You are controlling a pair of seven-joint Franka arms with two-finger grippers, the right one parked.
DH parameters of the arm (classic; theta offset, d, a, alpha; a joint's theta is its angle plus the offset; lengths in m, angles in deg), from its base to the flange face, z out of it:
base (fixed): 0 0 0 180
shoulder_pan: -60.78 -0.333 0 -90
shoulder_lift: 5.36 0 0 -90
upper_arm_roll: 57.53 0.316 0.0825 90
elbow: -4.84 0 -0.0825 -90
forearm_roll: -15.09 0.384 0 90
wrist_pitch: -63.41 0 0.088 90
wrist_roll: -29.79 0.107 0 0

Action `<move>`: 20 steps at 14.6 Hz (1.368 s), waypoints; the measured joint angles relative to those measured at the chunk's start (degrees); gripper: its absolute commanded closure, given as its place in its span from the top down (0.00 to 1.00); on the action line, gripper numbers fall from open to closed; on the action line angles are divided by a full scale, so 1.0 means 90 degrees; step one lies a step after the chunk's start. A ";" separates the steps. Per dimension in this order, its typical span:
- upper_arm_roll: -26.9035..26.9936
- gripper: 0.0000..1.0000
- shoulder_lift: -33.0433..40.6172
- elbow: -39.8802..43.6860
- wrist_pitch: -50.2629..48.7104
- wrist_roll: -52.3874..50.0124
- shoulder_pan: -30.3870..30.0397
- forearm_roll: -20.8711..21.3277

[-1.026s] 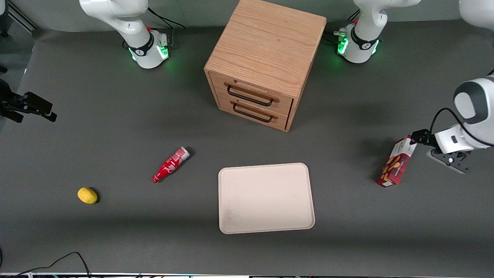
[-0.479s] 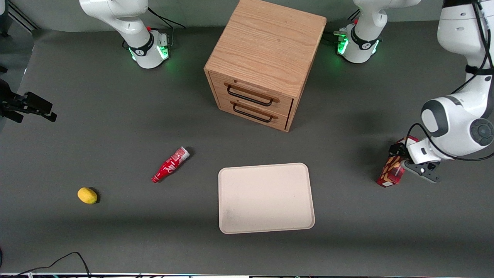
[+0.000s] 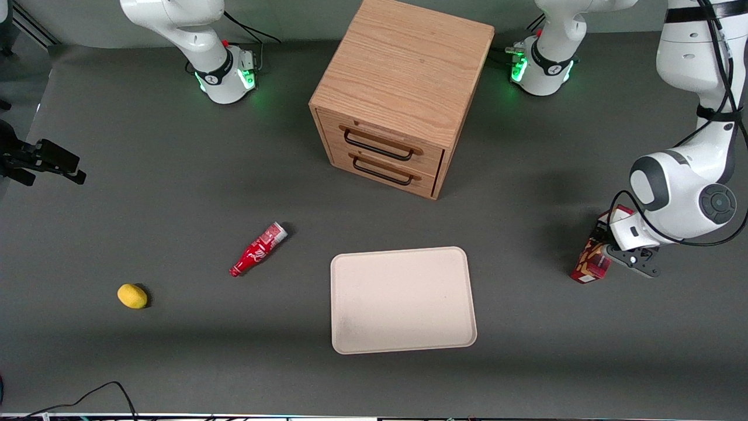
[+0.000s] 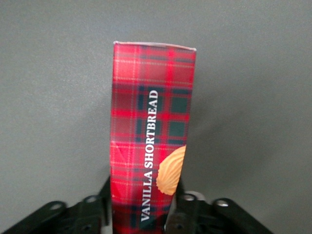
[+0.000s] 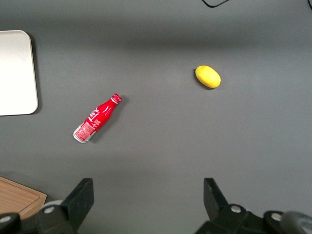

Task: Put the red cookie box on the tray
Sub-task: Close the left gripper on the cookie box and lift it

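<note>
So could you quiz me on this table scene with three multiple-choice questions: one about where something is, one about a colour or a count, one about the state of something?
1. Where is the red cookie box?
A. on the tray
B. on the table toward the working arm's end
C. in a drawer

2. How many drawer handles does the wooden cabinet show?
A. one
B. two
C. four

3. What holds for the tray?
A. it carries nothing
B. it carries the red bottle
C. it carries the yellow fruit

Answers: 1 B, the gripper straddles the box there, away from the tray. 2 B, two black handles on its front. 3 A, the red bottle and yellow fruit lie on the table.
</note>
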 measured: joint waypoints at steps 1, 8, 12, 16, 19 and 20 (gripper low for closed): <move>0.0004 0.00 0.0001 0.0001 0.0000 0.0000 -0.0001 0.0000; 0.0050 0.00 0.0097 0.0615 -0.0947 -0.0012 -0.0003 -0.0098; 0.0147 0.00 0.0413 0.2253 -0.3237 -0.0735 -0.0008 -0.0126; -0.0012 0.00 0.0575 0.3784 -0.5092 -0.2104 0.0004 -0.0127; -0.0747 0.00 0.0595 0.4687 -0.5902 -0.3992 0.0029 -0.0112; -0.1111 0.00 0.0592 0.4820 -0.5938 -0.4678 0.0046 -0.0052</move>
